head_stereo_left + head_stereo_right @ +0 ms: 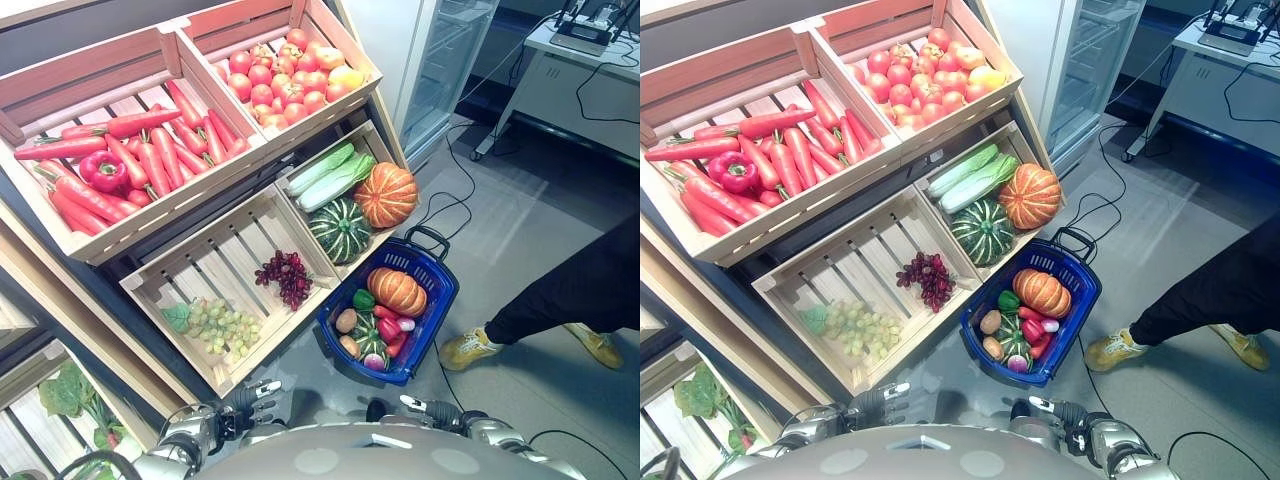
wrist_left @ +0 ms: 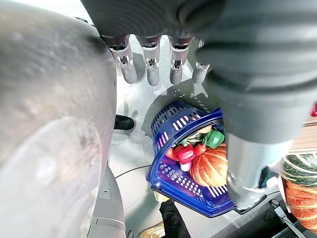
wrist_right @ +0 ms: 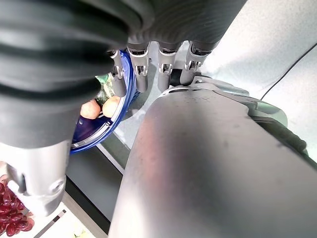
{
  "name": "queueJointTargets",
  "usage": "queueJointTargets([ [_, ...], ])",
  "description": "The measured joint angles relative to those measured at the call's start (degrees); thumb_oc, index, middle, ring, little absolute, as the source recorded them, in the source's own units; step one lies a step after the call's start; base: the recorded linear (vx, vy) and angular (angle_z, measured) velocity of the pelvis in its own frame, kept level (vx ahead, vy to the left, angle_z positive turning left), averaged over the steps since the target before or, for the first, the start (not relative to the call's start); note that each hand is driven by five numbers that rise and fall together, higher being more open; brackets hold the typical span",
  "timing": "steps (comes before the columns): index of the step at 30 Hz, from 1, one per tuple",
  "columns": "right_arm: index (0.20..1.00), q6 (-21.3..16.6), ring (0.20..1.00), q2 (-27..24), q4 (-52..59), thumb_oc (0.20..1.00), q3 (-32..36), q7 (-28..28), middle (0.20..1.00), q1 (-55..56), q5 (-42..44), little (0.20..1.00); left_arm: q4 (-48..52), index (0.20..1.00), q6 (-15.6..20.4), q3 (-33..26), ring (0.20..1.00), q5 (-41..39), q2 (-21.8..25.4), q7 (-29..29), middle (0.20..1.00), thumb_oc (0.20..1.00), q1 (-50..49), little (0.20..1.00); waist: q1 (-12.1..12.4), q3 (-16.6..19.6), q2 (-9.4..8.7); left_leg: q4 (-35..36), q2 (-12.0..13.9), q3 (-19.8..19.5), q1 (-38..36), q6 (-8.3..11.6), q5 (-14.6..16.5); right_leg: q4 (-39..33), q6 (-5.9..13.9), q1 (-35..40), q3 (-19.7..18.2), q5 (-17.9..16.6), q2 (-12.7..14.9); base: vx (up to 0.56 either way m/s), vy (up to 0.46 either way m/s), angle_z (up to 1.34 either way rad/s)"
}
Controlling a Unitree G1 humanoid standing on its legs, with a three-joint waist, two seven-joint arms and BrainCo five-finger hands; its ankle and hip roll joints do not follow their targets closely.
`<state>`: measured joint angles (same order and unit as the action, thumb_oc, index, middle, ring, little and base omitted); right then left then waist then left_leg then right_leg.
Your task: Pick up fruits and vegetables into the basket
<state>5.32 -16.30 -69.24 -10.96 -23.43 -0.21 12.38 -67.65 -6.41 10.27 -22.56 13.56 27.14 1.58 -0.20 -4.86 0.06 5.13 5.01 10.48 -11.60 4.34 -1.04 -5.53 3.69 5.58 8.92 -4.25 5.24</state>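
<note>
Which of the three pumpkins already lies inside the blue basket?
The smaller orange pumpkin lies in the blue basket. The larger orange pumpkin and the dark green striped one remain in the wooden crate.

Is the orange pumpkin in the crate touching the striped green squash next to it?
Touching. In the left eye view, the orange pumpkin leans against the striped green squash with no gap between them.

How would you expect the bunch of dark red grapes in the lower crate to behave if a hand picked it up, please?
The dark red grapes would probably hang floppy, being many small berries on one loose cluster. They look soft, so a hard squeeze might crush some. Lying alone on the crate's slats, loose berries could drop off and roll.
</note>
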Motion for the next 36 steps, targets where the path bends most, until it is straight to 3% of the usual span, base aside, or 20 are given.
queueJointTargets([
  [13,1.0,0.0,1.0,0.0,0.0,1.0,0.0,0.0,1.0,0.0,0.0,1.0,0.0,1.0,0.6,0.2,1.0,0.1,-0.2,-0.8,1.0,1.0,-0.1,1.0,-0.1,-0.1,0.04,0.0,0.0,0.0,0.1,0.0,0.0,0.0,0.01,-0.1,0.0,0.0,0.0,0.0,0.0,0.0],
  [18,1.0,-0.3,1.0,-0.2,0.0,1.0,0.0,0.0,1.0,-0.1,0.0,1.0,0.1,1.0,4.5,0.7,1.0,0.2,-0.2,-1.5,1.0,1.0,-0.2,1.0,-0.2,-0.4,0.24,0.0,0.0,0.0,0.1,-0.01,0.0,0.0,0.01,-0.1,-0.1,0.0,0.0,0.01,0.001,0.0],
  [23,1.0,-0.6,1.0,-0.4,0.1,1.0,0.0,0.0,1.0,-0.1,0.0,1.0,2.5,1.0,10.2,1.7,1.0,1.9,-0.2,-4.0,1.0,1.0,-0.4,1.0,-0.3,-0.6,0.59,0.0,0.0,0.1,0.0,-0.01,0.0,0.0,0.01,-0.1,-0.1,0.0,0.0,0.01,0.002,0.0],
  [29,1.0,-2.6,1.0,-0.4,0.0,1.0,0.0,0.5,1.0,0.1,0.0,1.0,5.6,1.0,16.0,1.9,1.0,3.0,-0.3,-11.6,1.0,1.0,-0.3,1.0,-0.4,-0.8,0.84,0.0,0.0,0.1,0.0,-0.01,0.0,0.0,0.02,-0.1,-0.2,0.0,0.0,0.0,0.0,0.0],
  [30,1.0,-3.0,1.0,-0.4,-0.1,1.0,-0.1,0.5,1.0,0.1,0.0,1.0,5.0,1.0,18.3,1.9,1.0,3.6,-0.4,-12.6,1.0,1.0,-0.3,1.0,-0.4,-0.9,0.87,0.0,0.0,0.1,0.1,-0.01,0.0,0.0,0.02,-0.1,-0.2,0.0,0.0,0.0,0.0,0.0],
  [31,1.0,-3.9,1.0,-0.4,-0.2,1.0,-0.1,0.5,1.0,0.2,0.0,1.0,4.9,1.0,23.0,1.9,1.0,4.5,-0.4,-14.6,1.0,1.0,-0.5,1.0,-0.5,-1.1,0.93,0.0,0.0,0.1,0.1,-0.01,0.0,0.0,0.01,-0.2,-0.2,0.0,0.0,0.0,0.0,0.0],
  [32,1.0,-4.2,1.0,-0.4,-0.2,1.0,-0.1,0.6,1.0,0.3,0.0,1.0,5.0,1.0,24.1,1.9,1.0,4.6,-0.4,-15.1,1.0,1.0,-0.4,1.0,-0.4,-1.2,0.98,0.0,0.0,0.1,0.1,-0.01,0.0,0.0,0.02,-0.2,-0.2,0.0,0.0,-0.04,-0.018,-0.02],
  [34,1.0,-6.7,1.0,-0.9,0.2,1.0,-0.4,1.0,1.0,0.1,0.5,1.0,9.8,1.0,31.5,4.2,1.0,10.8,1.9,-20.8,1.0,1.0,-1.0,1.0,0.1,-2.8,1.27,0.0,0.0,-0.3,0.5,-0.17,0.1,0.0,0.01,-0.3,0.2,0.0,0.0,-0.03,-0.009,0.09],
  [36,1.0,-7.8,1.0,-0.9,0.8,1.0,-1.0,1.7,1.0,0.1,1.4,1.0,13.3,1.0,33.7,5.4,1.0,15.5,3.3,-25.5,1.0,1.0,-1.3,1.0,0.2,-3.3,1.52,0.0,0.0,-0.8,1.0,-0.2,0.0,0.0,0.0,-0.6,0.5,0.0,0.0,0.01,-0.002,0.12],
])
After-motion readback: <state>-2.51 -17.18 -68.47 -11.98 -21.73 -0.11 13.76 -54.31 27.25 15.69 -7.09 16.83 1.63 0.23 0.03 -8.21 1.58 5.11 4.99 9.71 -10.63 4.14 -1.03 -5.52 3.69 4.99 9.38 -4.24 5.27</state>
